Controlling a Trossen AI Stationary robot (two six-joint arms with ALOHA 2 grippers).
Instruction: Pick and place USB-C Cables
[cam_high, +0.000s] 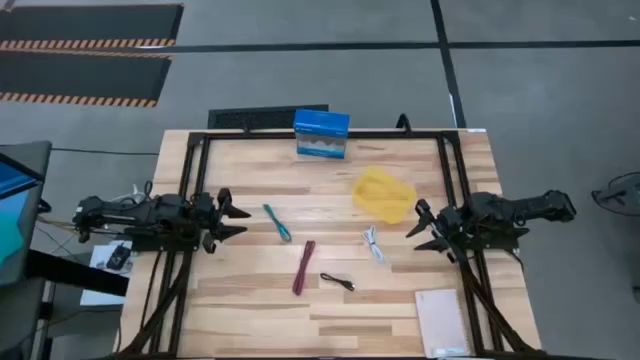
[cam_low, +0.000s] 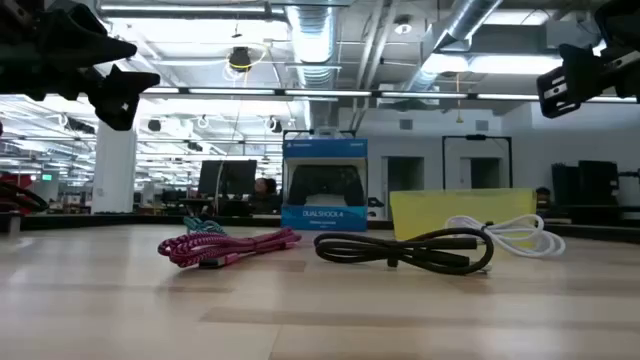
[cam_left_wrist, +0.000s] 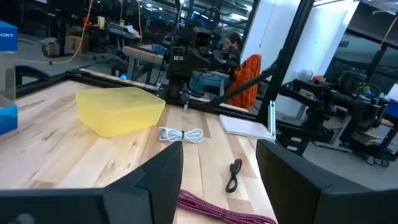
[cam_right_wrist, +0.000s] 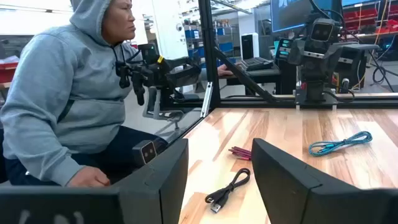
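Observation:
Four cable bundles lie flat on the wooden table. The teal cable (cam_high: 277, 222) is nearest my left gripper (cam_high: 240, 220). The maroon cable (cam_high: 304, 267) and the black cable (cam_high: 337, 282) lie toward the near edge, and the white cable (cam_high: 373, 243) sits close to my right gripper (cam_high: 416, 229). Both grippers hover open above the table, at its left and right sides, touching nothing. In the low view the maroon cable (cam_low: 225, 246), black cable (cam_low: 410, 250) and white cable (cam_low: 510, 233) show in front. The left wrist view shows the white cable (cam_left_wrist: 181, 134) and black cable (cam_left_wrist: 234, 174).
A yellow shallow tray (cam_high: 383, 194) lies right of centre, beside the white cable. A blue box (cam_high: 321, 134) stands at the far edge. A pale flat pad (cam_high: 441, 322) rests at the near right corner. A person in a grey hoodie (cam_right_wrist: 68, 93) sits beyond the table's left side.

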